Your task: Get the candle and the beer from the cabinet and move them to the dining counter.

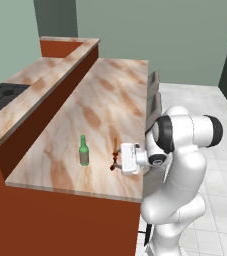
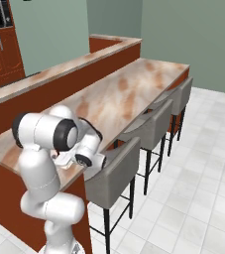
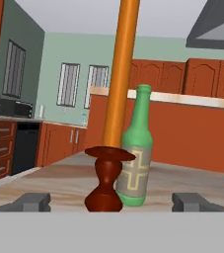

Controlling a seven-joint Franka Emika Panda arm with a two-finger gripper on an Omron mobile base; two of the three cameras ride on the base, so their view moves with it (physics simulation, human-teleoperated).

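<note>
The candle point(image 1: 115, 152), a thin orange taper on a dark red-brown holder, stands upright on the dining counter point(image 1: 110, 107) near its front right corner. In the hand view the candle point(image 3: 114, 128) rises close between the spread fingertips point(image 3: 33, 201), and neither tip touches it. My gripper point(image 1: 116, 161) is open and level, right beside the candle's base. The beer point(image 1: 84, 151), a green bottle with a pale label, stands upright a short way left of the candle; in the hand view the beer point(image 3: 135, 148) sits just behind the candle. The cabinet point(image 3: 192, 76) shows far across the room.
A raised marble ledge point(image 1: 45, 85) runs along the counter's far side, with a black cooktop point(image 1: 0, 97) beyond it. Grey stools point(image 2: 148, 129) line the counter's near side over white floor tiles. The counter's edge point(image 1: 75, 192) lies just in front of both objects.
</note>
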